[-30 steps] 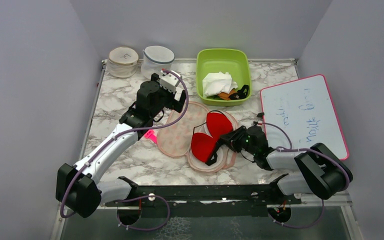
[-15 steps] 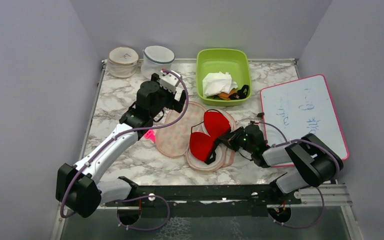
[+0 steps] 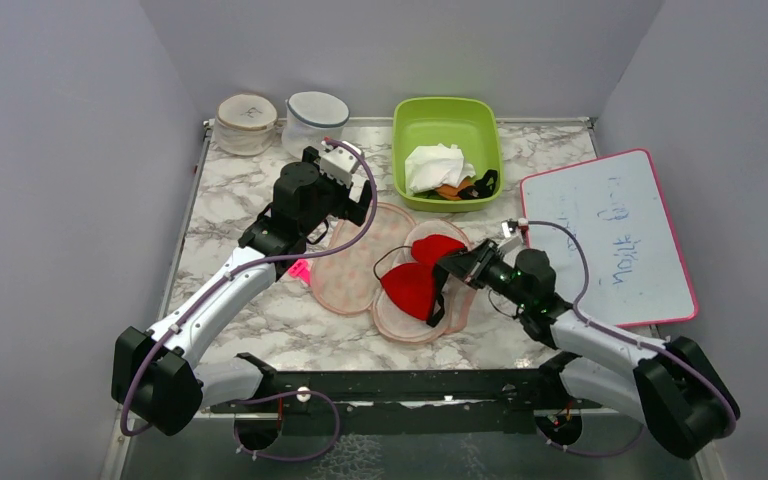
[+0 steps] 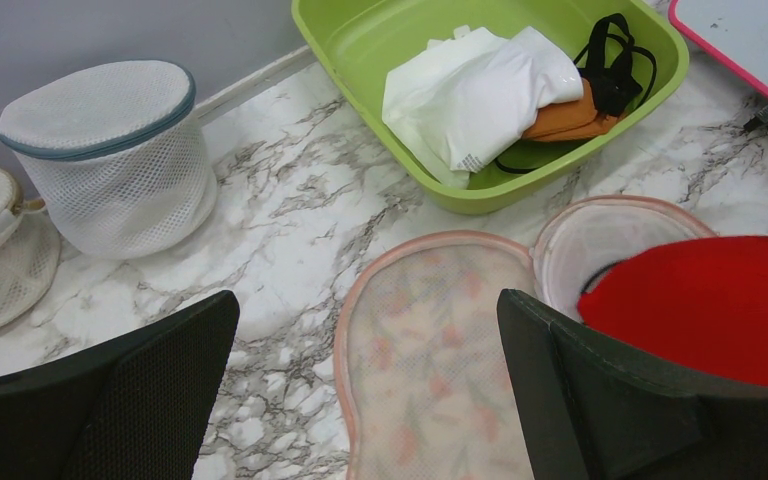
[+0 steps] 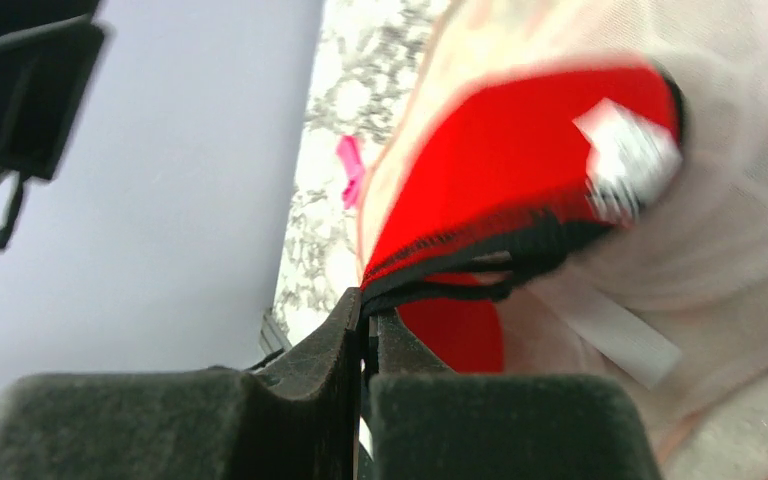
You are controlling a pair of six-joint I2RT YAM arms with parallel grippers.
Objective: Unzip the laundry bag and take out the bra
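Right wrist view: right gripper (image 5: 365,305) clamps the black trim of the red bra (image 5: 505,150); left gripper (image 4: 365,335) gapes wide above the peach laundry bag (image 4: 430,400).

The top camera hangs above and behind the arm bases, looking down and forward over the whole desk (image 3: 222,215). The left wrist camera sits lower, facing the back wall through the left pincer (image 4: 368,310). These two views share the green tub (image 4: 480,197), laundry bag (image 4: 425,370) and bra (image 4: 710,310). The right wrist camera looks along the right pincer (image 5: 365,305), close against the bra and blurred, toward the left wall.
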